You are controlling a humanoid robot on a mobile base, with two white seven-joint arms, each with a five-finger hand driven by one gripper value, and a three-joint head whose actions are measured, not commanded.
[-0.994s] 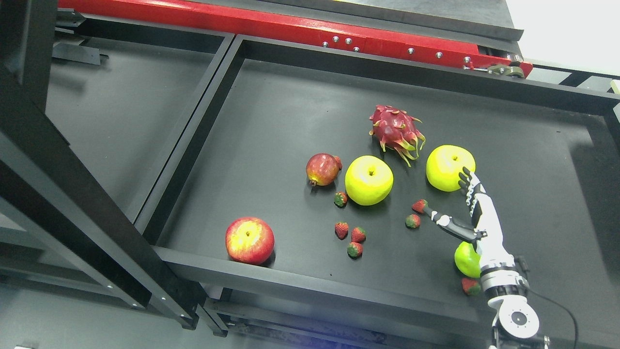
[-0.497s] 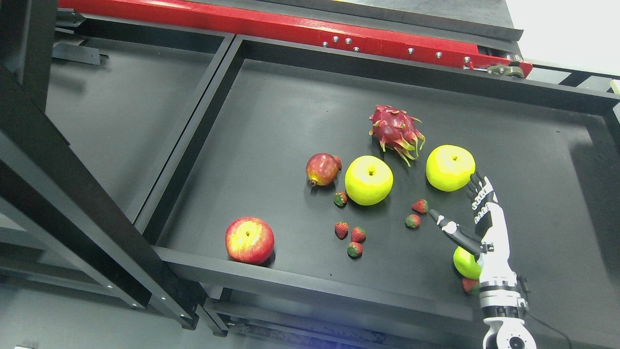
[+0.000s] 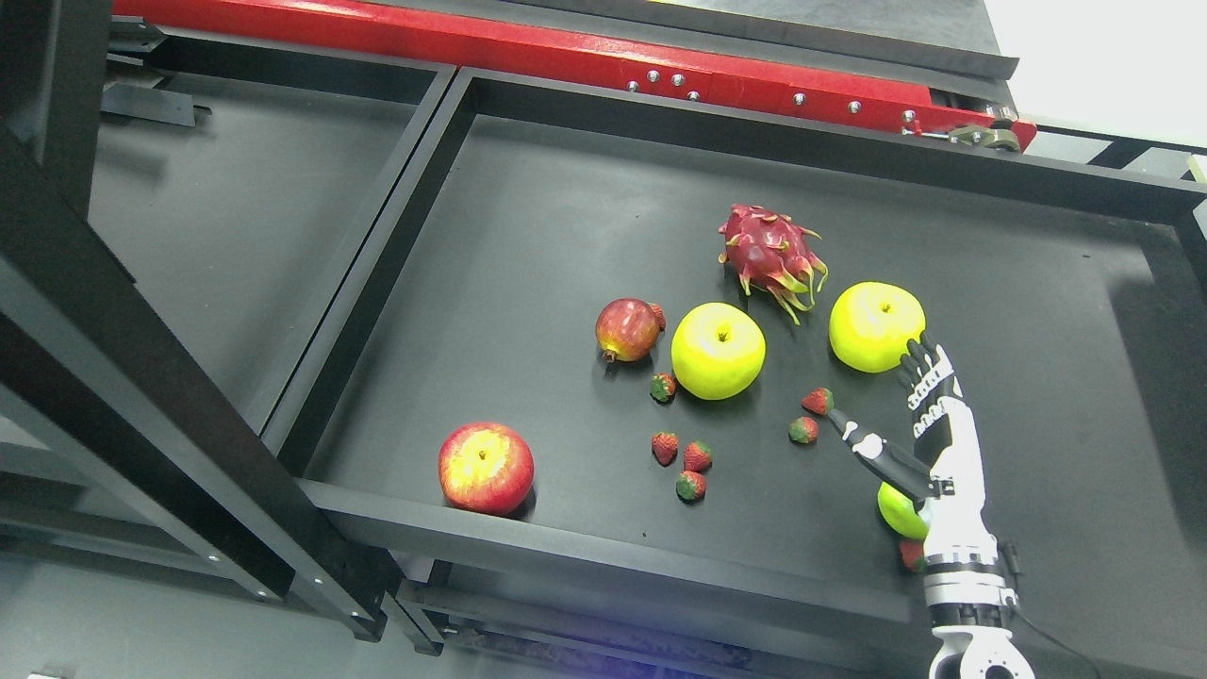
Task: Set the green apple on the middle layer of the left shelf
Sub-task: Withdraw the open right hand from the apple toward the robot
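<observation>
While half-hidden, stemless green apple under right robot hand.

A single head view looks steeply down from above and in front onto the right shelf tray, tilted so its front rail runs down to the right. A black upright stands close at the left; the red beam crosses the far top. The right hand enters from the lower right; the view is mid-range

Small green apple, near shelf's front edge, partly hidden
</observation>
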